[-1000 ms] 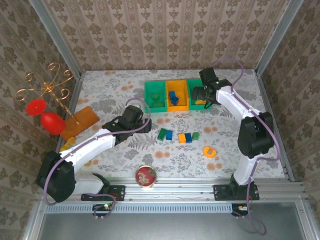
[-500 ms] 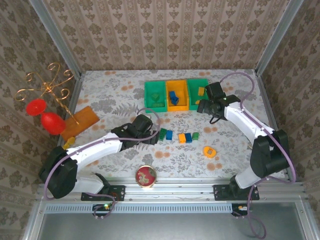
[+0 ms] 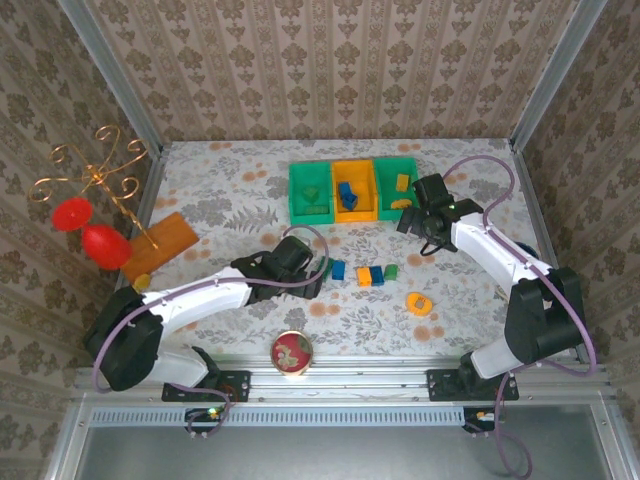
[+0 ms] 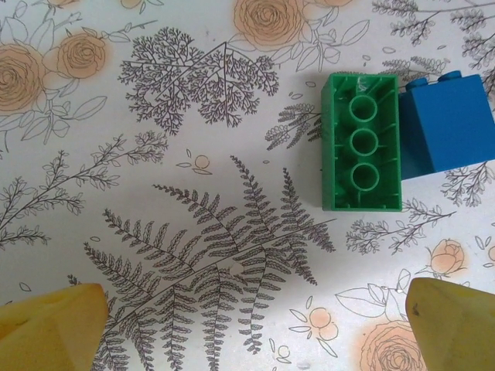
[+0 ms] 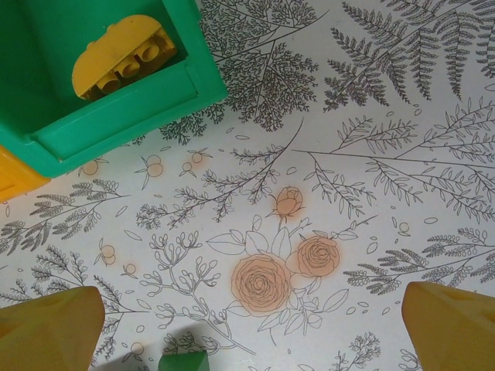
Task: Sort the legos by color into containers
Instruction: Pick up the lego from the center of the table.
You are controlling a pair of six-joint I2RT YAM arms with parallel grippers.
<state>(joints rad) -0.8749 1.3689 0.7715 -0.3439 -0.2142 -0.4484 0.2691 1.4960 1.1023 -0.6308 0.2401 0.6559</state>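
Note:
A green lego [image 4: 361, 143] lies studs-down on the patterned table, touching a blue lego [image 4: 448, 124]. My left gripper [image 4: 251, 332] hovers open just short of them, its yellow fingertips [image 4: 54, 328] wide apart; from above the left gripper [image 3: 312, 268] covers that green brick. The row goes on with blue [image 3: 338, 270], orange [image 3: 364, 276], blue [image 3: 377, 275] and green [image 3: 391, 271] legos. Three bins stand behind: green [image 3: 296, 192], orange [image 3: 354, 212], green [image 3: 384, 186]. My right gripper [image 5: 251, 332] is open over bare table beside the right green bin [image 5: 116, 116], which holds a yellow lego [image 5: 124, 58].
An orange round piece [image 3: 419, 303] lies right of the row. A red-lidded tin [image 3: 292, 352] sits near the front edge. At the left stand a gold rack with red balls [image 3: 95, 240] and a flat orange sheet [image 3: 160, 243]. The left green bin holds a green brick, the orange one blue bricks.
My left arm has swung right until its gripper is over the green lego at the row's left end. My right gripper has come back from over the right bin to the table in front.

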